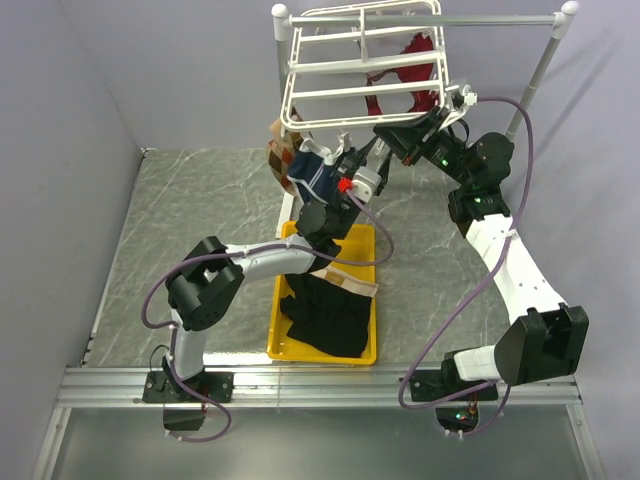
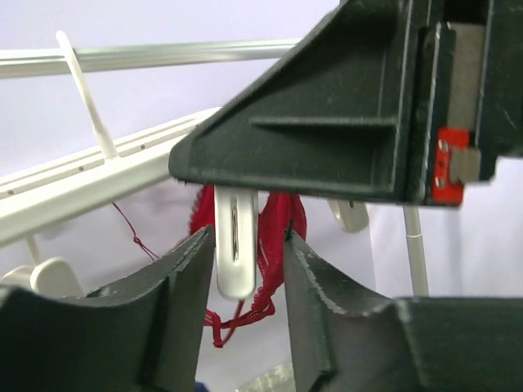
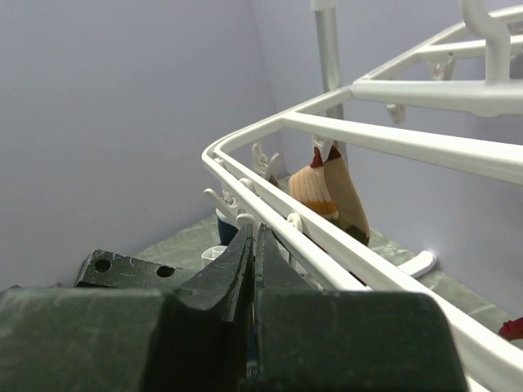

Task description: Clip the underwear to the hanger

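Note:
The underwear (image 1: pixel 325 312), black with a tan waistband, lies in the yellow tray (image 1: pixel 280 345), apart from both grippers. The white hanger (image 1: pixel 365 62) stands tilted at the back on a pole. Under its near edge, my left gripper (image 2: pixel 249 237) is raised with its jaws open around a dangling white clip (image 2: pixel 236 245); a gap shows on the clip's right side. In the top view the left gripper (image 1: pixel 345 168) is beside the hanging navy pair (image 1: pixel 310 172). My right gripper (image 3: pixel 256 233) is shut just under the hanger's rim bar (image 3: pixel 368 135), with nothing visibly held.
A red garment (image 1: pixel 420 70) hangs behind the rack, and red lace (image 2: pixel 278 237) shows behind the clip. A tan and brown garment (image 3: pixel 327 192) hangs at the rack's left. A black gripper body (image 2: pixel 351 106) looms close above the left fingers. The stand's poles (image 1: pixel 540 60) rise at the back right.

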`<state>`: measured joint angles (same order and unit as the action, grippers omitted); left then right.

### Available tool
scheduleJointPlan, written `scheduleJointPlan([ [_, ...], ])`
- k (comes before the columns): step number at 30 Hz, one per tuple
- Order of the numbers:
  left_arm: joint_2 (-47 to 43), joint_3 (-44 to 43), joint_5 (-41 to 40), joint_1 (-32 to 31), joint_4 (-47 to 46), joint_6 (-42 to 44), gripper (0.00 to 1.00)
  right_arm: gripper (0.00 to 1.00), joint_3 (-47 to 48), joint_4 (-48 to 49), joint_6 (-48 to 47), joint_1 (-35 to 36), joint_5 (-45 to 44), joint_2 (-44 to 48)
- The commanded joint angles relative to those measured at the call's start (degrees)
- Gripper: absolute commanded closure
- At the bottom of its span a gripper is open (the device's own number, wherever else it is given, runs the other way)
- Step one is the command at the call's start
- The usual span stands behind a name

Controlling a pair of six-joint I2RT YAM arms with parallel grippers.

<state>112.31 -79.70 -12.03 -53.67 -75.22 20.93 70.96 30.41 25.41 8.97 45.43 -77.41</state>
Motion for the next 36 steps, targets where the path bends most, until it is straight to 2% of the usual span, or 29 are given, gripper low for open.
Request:
scheduleJointPlan([
  [1, -4.29, 1.48, 1.22, -0.38, -8.37, 0.43, 0.53, 1.00, 3.13, 1.84, 4.64, 0.08, -0.69, 0.24],
  [4, -5.96, 2.71, 0.26, -0.30, -7.40, -0.01, 0.50, 1.00, 3.66, 1.84, 6.75, -0.01, -0.78, 0.06],
  [8, -6.14, 2.18, -0.54, -0.03, -7.13, 0.96, 0.52, 1.00, 3.84, 2.37, 7.90, -0.10, -0.34, -0.11],
  [11, -5.96, 1.13, -1.59, 0.06, -6.96, 1.22, 0.58, 1.00, 3.57, 1.76, 7.47, -0.10, -0.60, -0.11],
  [17, -6.14, 1.30, -0.89, 0.41, -6.43, 1.31, 0.80, 1.00, 3.49, 0.96, 7.46, -0.18, 0.62, -0.38],
  [18, -6.05, 1.30, -0.97, 0.50, -6.43, 1.22, 0.84, 0.98, 3.48, 0.70, 7.81, -0.10, 0.54, -0.38],
  [20, -5.88, 1.22, -1.24, 0.50, -6.87, 1.31, 0.88, 0.92, 3.75, -0.09, 8.25, -0.27, 0.89, -0.64],
  [21, -5.88, 1.13, -1.24, 0.50, -7.04, 1.40, 0.90, 0.79, 3.84, -0.53, 9.04, -0.45, 1.32, -0.73],
  [23, -5.79, 0.86, -1.24, 0.58, -7.04, 1.40, 0.91, 0.68, 4.10, -1.67, 9.66, -0.45, 1.50, -0.99],
  [25, -5.61, 0.69, -1.24, 0.67, -7.13, 1.31, 0.91, 0.64, 4.19, -2.20, 9.48, -0.45, 1.51, -0.91],
  [28, -5.52, 0.86, -1.15, 0.76, -7.40, 1.13, 0.91, 0.62, 3.58, -2.55, 9.31, -0.71, 1.07, -0.73],
  [33, -5.61, 1.39, -0.98, 0.76, -7.92, 1.22, 0.91, 0.68, 3.31, -1.58, 9.75, -1.15, 0.71, -0.90],
  [36, -5.79, 1.48, -0.54, 0.76, -7.92, 1.13, 0.91, 0.66, 4.19, -2.73, 10.18, -1.06, 0.54, -1.61],
])
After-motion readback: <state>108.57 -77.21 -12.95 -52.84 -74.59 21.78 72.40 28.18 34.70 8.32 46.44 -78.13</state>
